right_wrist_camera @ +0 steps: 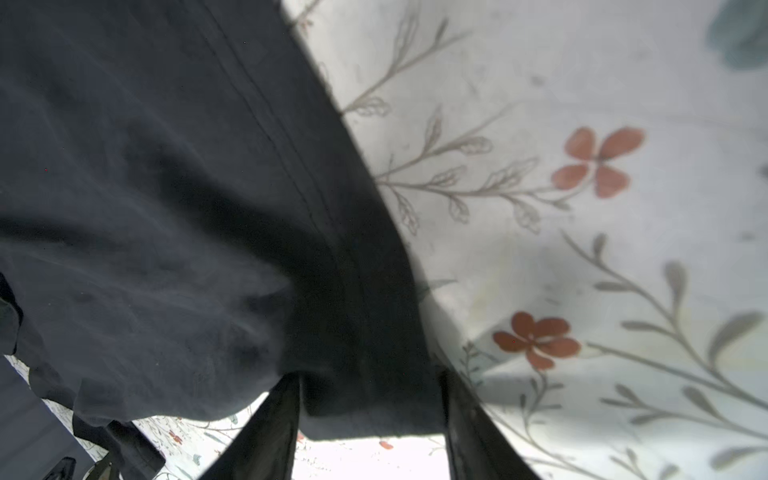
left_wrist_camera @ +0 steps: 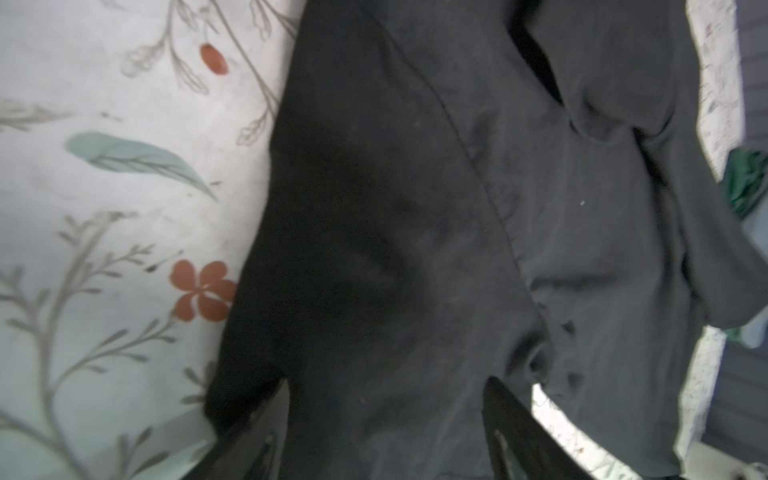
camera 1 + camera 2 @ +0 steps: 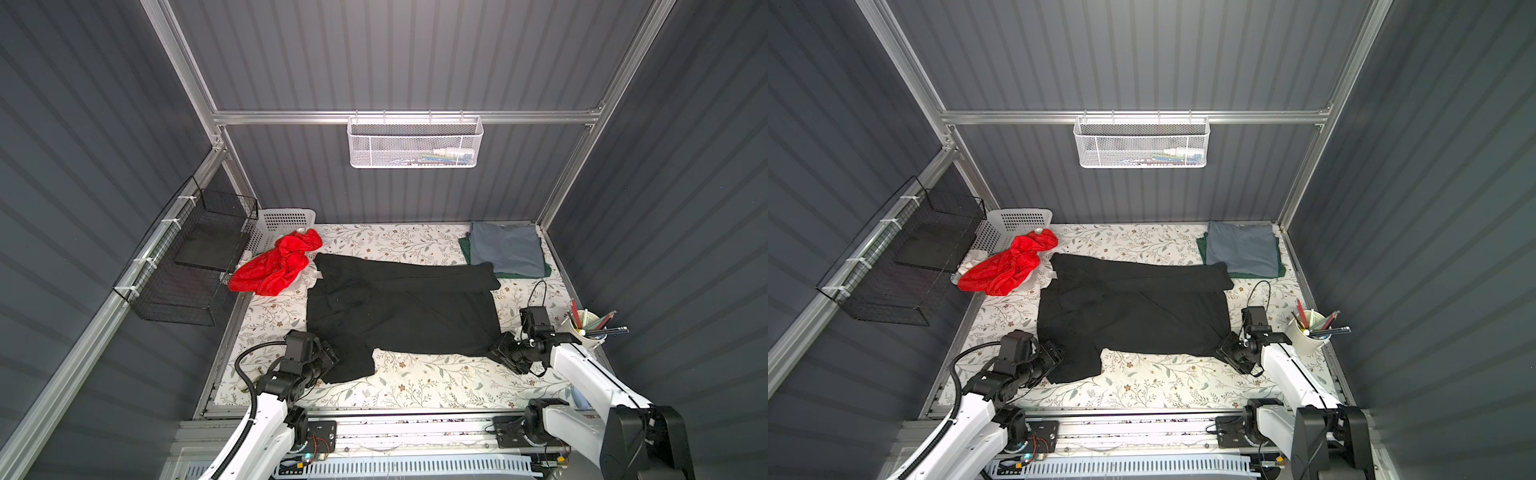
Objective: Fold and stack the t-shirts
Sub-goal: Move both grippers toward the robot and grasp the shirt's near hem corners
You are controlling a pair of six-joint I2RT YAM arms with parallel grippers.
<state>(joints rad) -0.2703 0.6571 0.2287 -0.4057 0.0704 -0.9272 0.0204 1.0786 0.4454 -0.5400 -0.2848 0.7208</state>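
Black t-shirt (image 3: 399, 307) lies spread at centre frame on the floral table (image 3: 415, 384). Left gripper (image 3: 332, 358) is at its lower-left sleeve, jaws apart and straddling the cloth. Right gripper (image 3: 498, 347) is at the lower-right corner. Cloth fills the gap between its fingers (image 1: 274, 415), but it is not yet clamped. Red t-shirt (image 3: 276, 266) lies crumpled upper left. Blue-grey t-shirt (image 3: 507, 249) is stacked on the green t-shirt (image 3: 464, 249) upper right.

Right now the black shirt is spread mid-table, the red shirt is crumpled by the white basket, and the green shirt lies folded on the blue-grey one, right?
No, the stack is reversed: the blue-grey shirt lies folded on the green shirt, as both top views show. The black shirt, red shirt and white basket are as you say.
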